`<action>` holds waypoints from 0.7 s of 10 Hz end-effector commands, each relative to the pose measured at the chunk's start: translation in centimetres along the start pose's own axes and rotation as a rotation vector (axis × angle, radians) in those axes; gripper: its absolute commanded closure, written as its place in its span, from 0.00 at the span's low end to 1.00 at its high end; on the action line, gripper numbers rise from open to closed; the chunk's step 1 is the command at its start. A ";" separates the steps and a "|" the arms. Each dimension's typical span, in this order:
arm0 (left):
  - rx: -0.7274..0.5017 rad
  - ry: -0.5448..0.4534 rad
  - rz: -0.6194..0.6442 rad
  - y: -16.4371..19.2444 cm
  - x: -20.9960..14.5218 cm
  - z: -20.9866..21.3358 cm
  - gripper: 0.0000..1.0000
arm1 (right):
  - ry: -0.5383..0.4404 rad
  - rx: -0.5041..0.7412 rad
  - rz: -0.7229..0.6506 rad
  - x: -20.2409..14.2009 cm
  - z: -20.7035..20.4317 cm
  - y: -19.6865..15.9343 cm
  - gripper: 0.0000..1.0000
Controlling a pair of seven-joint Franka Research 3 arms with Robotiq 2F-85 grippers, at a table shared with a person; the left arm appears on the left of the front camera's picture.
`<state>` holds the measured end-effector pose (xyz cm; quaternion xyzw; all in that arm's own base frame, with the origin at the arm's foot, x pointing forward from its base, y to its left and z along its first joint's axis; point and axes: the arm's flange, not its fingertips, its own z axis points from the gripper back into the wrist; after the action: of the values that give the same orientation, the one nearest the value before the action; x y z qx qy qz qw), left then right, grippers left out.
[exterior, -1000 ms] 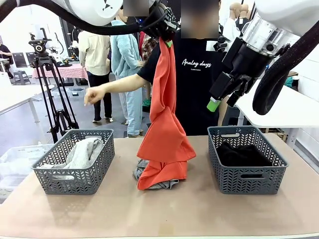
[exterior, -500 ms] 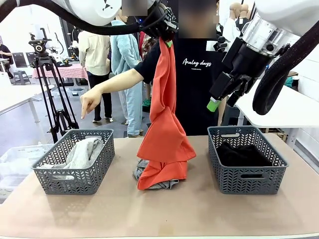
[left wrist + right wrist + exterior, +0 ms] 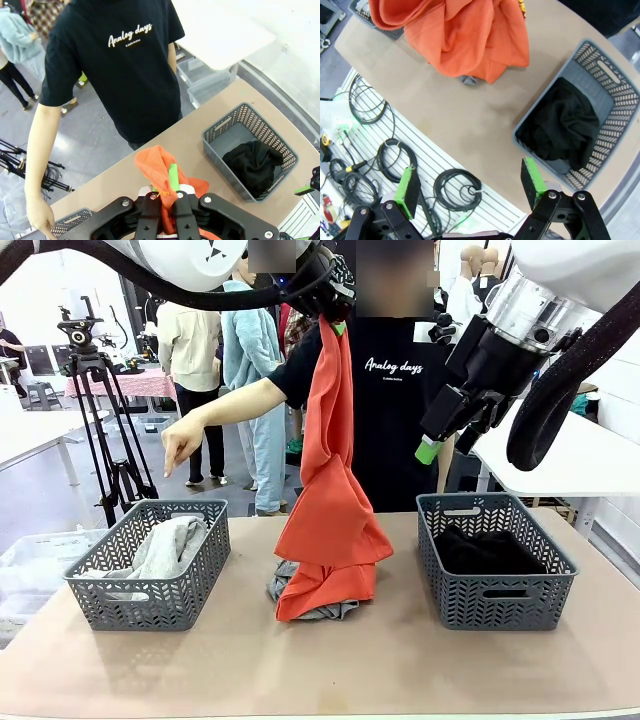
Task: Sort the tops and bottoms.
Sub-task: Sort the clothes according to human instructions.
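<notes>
My left gripper (image 3: 336, 312) is high above the table's middle, shut on the collar end of the orange top (image 3: 330, 500). The shirt hangs down, and its lower end rests on the mottled grey top (image 3: 284, 586) on the table. In the left wrist view the fingers (image 3: 172, 182) pinch the orange cloth (image 3: 152, 162). A light grey top (image 3: 168, 545) lies in the left basket (image 3: 150, 605). The black bottoms (image 3: 490, 550) lie in the right basket (image 3: 495, 610). My right gripper (image 3: 448, 440) hangs open and holds nothing, above that basket (image 3: 615, 90).
A person in a black printed T-shirt (image 3: 395, 390) stands at the far side, with a hand (image 3: 182, 442) pointing down over the left basket. A camera tripod (image 3: 100, 420) stands on the far left and a white table (image 3: 570, 455) on the right. Coiled cables (image 3: 455, 187) lie below the table's near edge.
The person's outstretched hand has dropped and now points down towards the left basket. Neither arm has moved, and the orange top hangs as before.
</notes>
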<state>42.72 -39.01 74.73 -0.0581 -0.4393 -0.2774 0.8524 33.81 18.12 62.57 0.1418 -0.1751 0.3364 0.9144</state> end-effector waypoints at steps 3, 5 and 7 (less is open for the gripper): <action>0.042 0.044 -0.084 3.7 1.3 5.6 1.00 | 0.007 -0.010 0.002 -0.5 -0.2 -0.1 0.00; 0.116 0.033 -0.066 6.2 1.9 8.3 1.00 | 0.007 -0.010 0.002 -0.5 -0.2 -0.1 0.00; 0.224 0.051 -0.015 9.8 1.7 9.7 1.00 | 0.007 -0.010 0.002 -0.5 -0.2 -0.1 0.00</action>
<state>41.07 -29.16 83.37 0.0261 -0.4439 -0.2537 0.8590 33.82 18.07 62.59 0.1422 -0.1754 0.3360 0.9144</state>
